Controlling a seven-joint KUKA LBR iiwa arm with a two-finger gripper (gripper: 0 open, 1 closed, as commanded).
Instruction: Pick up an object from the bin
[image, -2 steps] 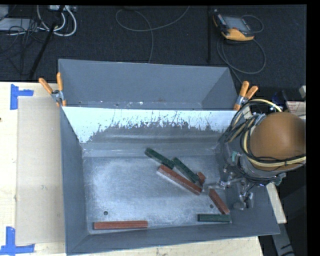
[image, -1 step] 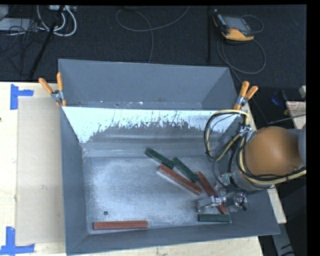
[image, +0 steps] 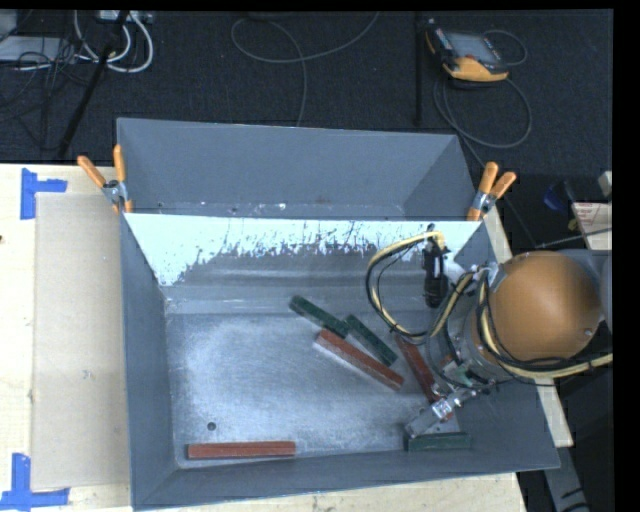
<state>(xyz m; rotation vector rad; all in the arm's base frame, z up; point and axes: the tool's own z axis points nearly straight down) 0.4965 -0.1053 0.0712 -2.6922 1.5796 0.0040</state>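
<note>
My gripper (image: 452, 396) is low in the bin's front right corner, below the arm's wrist. Just under its tip lies a short dark green bar (image: 438, 440), flat against the bin's front wall. A red-brown bar (image: 416, 368) lies slanted just behind the gripper, its lower end running in beneath the gripper. Whether the gripper touches either bar is not visible.
Left of the gripper, in the bin's middle, lie a longer red-brown bar (image: 358, 361) and two dark green bars (image: 318, 313) (image: 371, 340), partly overlapping. Another red-brown bar (image: 241, 450) lies along the front wall at the left. The arm's cables loop above the right side.
</note>
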